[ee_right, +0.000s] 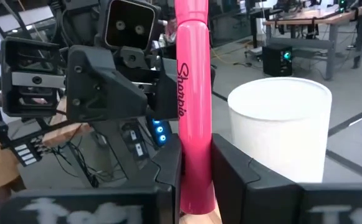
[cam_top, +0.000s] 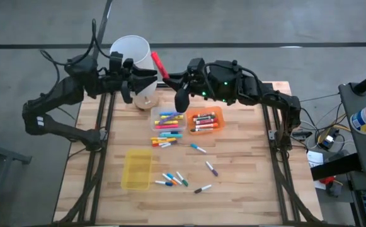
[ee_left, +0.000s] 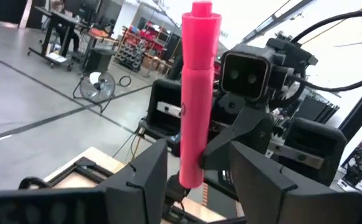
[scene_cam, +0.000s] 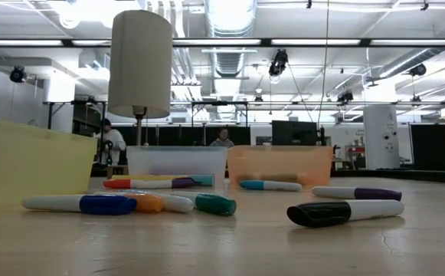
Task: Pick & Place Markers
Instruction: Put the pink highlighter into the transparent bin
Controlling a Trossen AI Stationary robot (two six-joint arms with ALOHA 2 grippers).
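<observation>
My right gripper [ee_right: 196, 162] is shut on a pink marker [cam_top: 160, 65], high above the table's far side beside a white lamp [cam_top: 130, 52] that stands on a thin post [scene_cam: 139, 123]. Facing it, my left gripper [cam_top: 152, 79] is open, its fingers [ee_left: 144, 168] still short of the marker's lower end [ee_left: 190, 175]. More markers fill a clear tray [cam_top: 168, 120] and an orange tray [cam_top: 206, 120]. Others [cam_top: 173, 180] lie loose on the table. My right gripper pinches the pink marker's barrel near its lower end [ee_right: 193, 152] between its two fingers. The fingers [ee_left: 213, 155] reach in level from the table's right and lie across the marker. The marker stands roughly upright, most of it above the fingers, lifted clear of everything.
A yellow tray [cam_top: 137, 169] sits near the table's left front. Single markers [cam_top: 198, 148] [cam_top: 211, 168] [cam_top: 203, 188] are scattered over the middle. The lamp's round base [cam_top: 146, 99] rests by the clear tray. People sit in the room beyond the table [scene_cam: 222, 139].
</observation>
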